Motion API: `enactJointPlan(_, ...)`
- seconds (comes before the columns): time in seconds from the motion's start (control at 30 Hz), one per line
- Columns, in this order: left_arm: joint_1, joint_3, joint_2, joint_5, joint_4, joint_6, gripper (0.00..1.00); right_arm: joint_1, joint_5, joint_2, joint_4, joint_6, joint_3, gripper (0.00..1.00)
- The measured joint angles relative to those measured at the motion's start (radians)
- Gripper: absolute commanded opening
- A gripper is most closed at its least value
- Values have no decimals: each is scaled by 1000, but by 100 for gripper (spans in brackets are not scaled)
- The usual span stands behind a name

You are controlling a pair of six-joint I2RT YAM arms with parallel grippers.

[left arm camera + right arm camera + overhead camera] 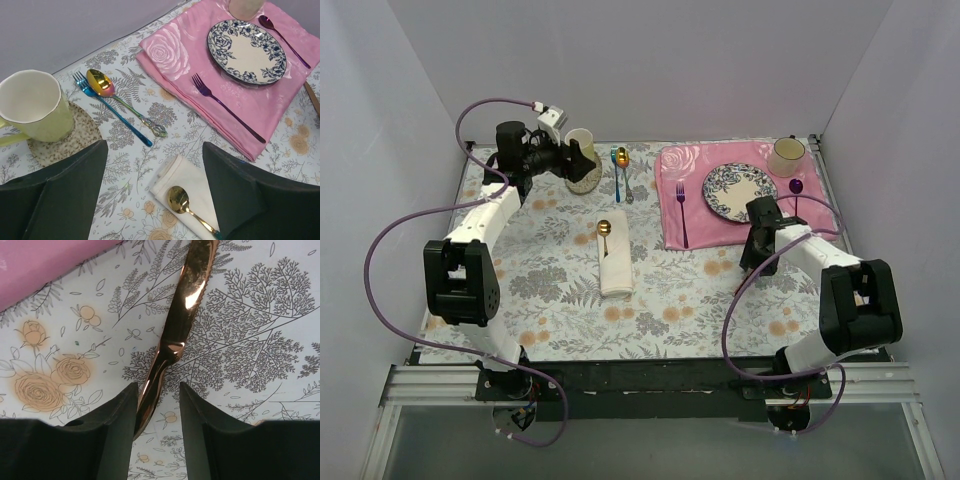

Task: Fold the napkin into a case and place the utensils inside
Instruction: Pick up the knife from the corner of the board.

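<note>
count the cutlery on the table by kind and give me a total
spoons: 3 (gold spoon, iridescent spoon, purple spoon)
forks: 2 (blue fork, purple fork)
knives: 1 (copper knife)
total: 6

Plain white panel walls and a bare aluminium rail are enclosing a floral-printed tablecloth, marking a robotics lab.
</note>
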Motion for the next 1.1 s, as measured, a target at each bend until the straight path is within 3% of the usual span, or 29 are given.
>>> enactJointPlan(0.3, 0, 0, 0, -17, -2, 7, 77, -40, -24, 47, 46, 22, -20, 40)
enactJointPlan(0.47, 0, 0, 0, -24, -10, 24, 77, -50, -37, 52, 75, 25, -27, 27)
enactJointPlan(0.57, 0, 0, 0, -28, -24, 39, 77, -69, -47, 54, 78, 30, -27, 15)
enactJointPlan(0.63, 0, 0, 0, -32, -31, 47, 77, -77, -53, 54, 78, 36, -29, 1)
enactJointPlan(0.9, 0, 0, 1, -39, -54, 61, 77, -90, -64, -3, 94, 74, -81, 1)
enactJointPlan(1.1, 0, 20, 24, -39, -78, 56, 78, -92, -66, -124, -2, 96, -172, 1)
